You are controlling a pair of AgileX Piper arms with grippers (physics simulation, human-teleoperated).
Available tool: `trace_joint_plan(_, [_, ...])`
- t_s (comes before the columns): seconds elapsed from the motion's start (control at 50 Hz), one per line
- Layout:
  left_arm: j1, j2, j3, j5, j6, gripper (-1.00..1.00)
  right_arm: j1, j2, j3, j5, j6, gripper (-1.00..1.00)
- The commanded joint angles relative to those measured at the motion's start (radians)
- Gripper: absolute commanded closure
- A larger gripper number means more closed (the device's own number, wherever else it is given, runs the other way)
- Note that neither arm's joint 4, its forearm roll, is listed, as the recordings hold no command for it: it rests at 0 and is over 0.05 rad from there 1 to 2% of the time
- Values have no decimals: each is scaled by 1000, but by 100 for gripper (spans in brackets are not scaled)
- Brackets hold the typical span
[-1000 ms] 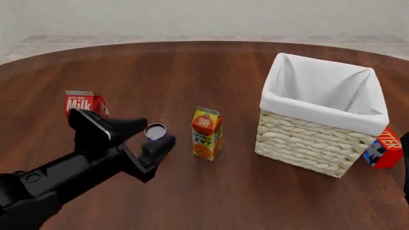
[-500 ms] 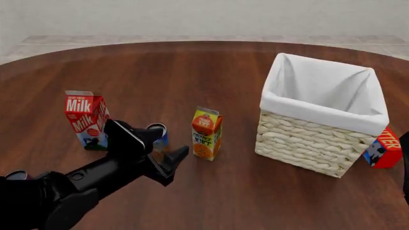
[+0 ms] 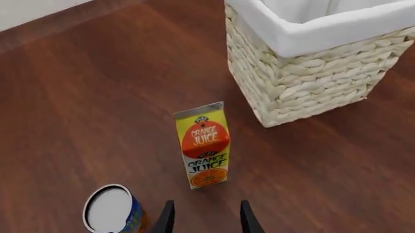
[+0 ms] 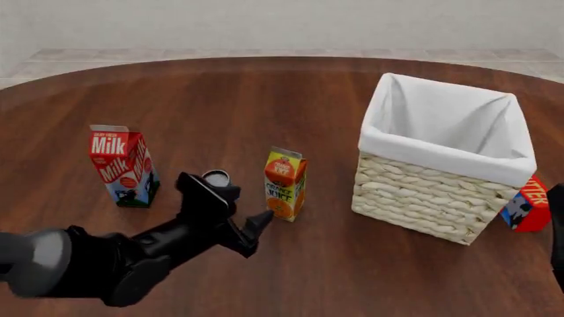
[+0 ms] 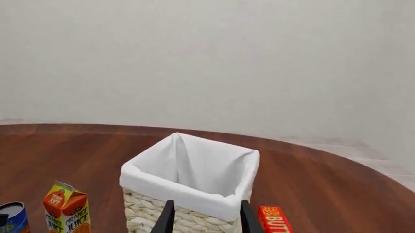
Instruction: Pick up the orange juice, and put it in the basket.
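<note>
Front view: basket point(image 4: 421, 198) holds nothing visible; orange juice point(image 4: 284, 184) upright beside; left end effector point(image 4: 240, 217) parted, unladen

Yellow-orange juice point(image 4: 284, 183); straw woven basket point(image 4: 440, 198), white lining; red-white milk point(image 4: 121, 165); blue can point(image 3: 113, 211); dark wood bench point(image 4: 264, 99); black gripper point(image 4: 242, 218).

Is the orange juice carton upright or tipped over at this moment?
Upright. The orange juice stands on its base on the table, gable top up, untouched, with the open left gripper just short of it.
</note>
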Motion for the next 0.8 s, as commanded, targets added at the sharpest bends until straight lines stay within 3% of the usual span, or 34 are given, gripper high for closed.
trace_joint_plan(0.02, [-8,86,-32,-31,-2,-100,1,0,0,3,6,-100])
trace_joint_plan(0.3, [-5,87,-90,22,11,-100,3,0,13,1,17,-100])
trace_joint_plan(0.8, [-2,159,-152,23,13,-100,12,0,27,-3,22,-100])
